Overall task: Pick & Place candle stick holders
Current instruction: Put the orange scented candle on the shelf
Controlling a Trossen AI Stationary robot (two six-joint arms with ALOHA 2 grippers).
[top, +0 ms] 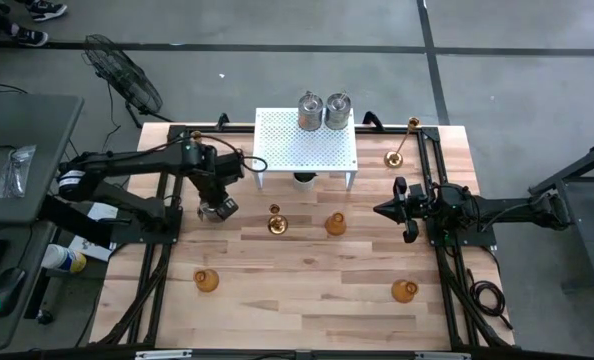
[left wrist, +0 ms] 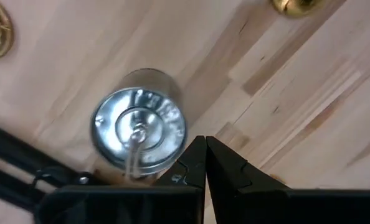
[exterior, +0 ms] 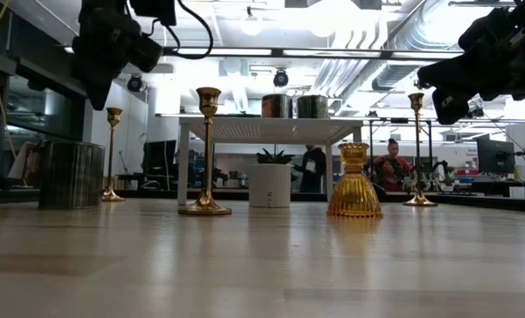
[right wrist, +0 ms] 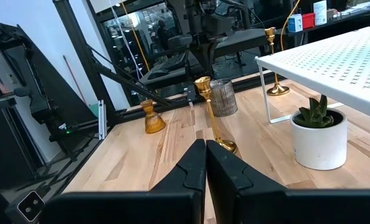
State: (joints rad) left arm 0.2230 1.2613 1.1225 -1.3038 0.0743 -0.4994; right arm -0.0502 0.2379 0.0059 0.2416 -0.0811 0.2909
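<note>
A silvery-grey jar-like holder [top: 218, 209] stands on its base at the table's left; it also shows in the left wrist view [left wrist: 139, 129]. My left gripper [left wrist: 205, 148] is shut and hangs well above it [exterior: 96, 88], a little to one side. Two more silvery jars [top: 323, 110] stand on the white rack [top: 307, 145]. A gold candlestick [top: 274, 223] and an amber holder [top: 335, 223] stand upright mid-table. My right gripper [top: 379, 210] is shut and empty at the right, clear of the table, pointing left toward them [right wrist: 205, 152].
Two more amber holders [top: 207, 280] [top: 405, 290] stand near the front. Gold candlesticks stand at the far left [top: 222, 124] and far right [top: 398, 150]. A small plant in a white pot [top: 304, 179] sits under the rack. Black frame rails [top: 157, 240] run along both sides.
</note>
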